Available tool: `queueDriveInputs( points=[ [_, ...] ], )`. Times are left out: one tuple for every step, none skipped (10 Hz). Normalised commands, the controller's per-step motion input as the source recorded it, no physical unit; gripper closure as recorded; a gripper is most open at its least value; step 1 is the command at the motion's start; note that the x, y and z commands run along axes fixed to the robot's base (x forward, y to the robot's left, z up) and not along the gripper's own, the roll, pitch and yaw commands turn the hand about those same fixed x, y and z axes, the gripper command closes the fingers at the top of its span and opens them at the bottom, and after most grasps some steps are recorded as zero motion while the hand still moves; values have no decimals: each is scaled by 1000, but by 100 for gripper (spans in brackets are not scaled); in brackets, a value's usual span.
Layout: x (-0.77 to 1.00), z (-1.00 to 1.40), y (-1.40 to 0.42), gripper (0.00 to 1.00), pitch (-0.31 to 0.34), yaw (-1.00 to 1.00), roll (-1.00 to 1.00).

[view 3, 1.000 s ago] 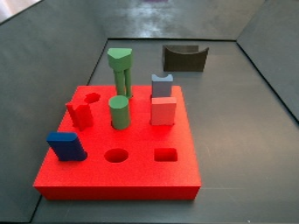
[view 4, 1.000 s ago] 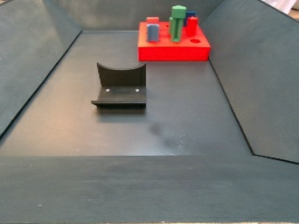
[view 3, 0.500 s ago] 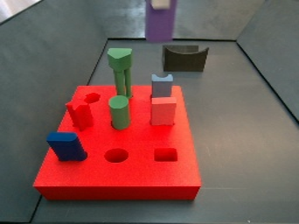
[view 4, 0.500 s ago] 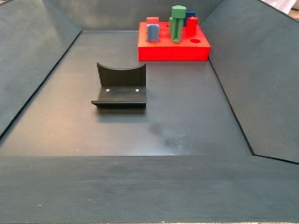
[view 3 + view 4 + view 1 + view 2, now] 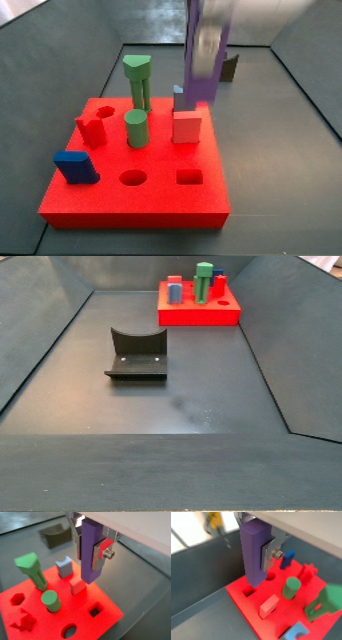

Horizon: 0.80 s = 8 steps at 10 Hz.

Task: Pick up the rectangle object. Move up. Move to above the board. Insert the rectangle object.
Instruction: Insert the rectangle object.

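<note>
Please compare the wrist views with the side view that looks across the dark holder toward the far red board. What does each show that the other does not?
Only the wrist views show the gripper, its jaws shut on the purple block, which hangs upright over the red board. They also show open holes in the board, such as the one near the block's lower end.

Only that side view shows the dark holder on the floor, whole and close. No gripper or purple block appears there.

Both show the red board and a green peg standing on it.
</note>
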Motion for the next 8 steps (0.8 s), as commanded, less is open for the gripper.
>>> queueDriveInputs(
  points=[
    [217, -143, -249, 100, -36, -377, -27],
    [183, 0, 0, 100, 0, -143, -16],
    [0, -646, -600, 100, 0, -151, 179],
    [20, -951, -634, 100, -56, -271, 111],
    [109, -594, -529, 100, 0, -71, 139],
    [74, 0, -43, 100, 0, -31, -7],
    [94, -137, -31, 100, 14, -63, 69],
    [3, -257, -160, 100, 71, 0, 394]
  ],
)
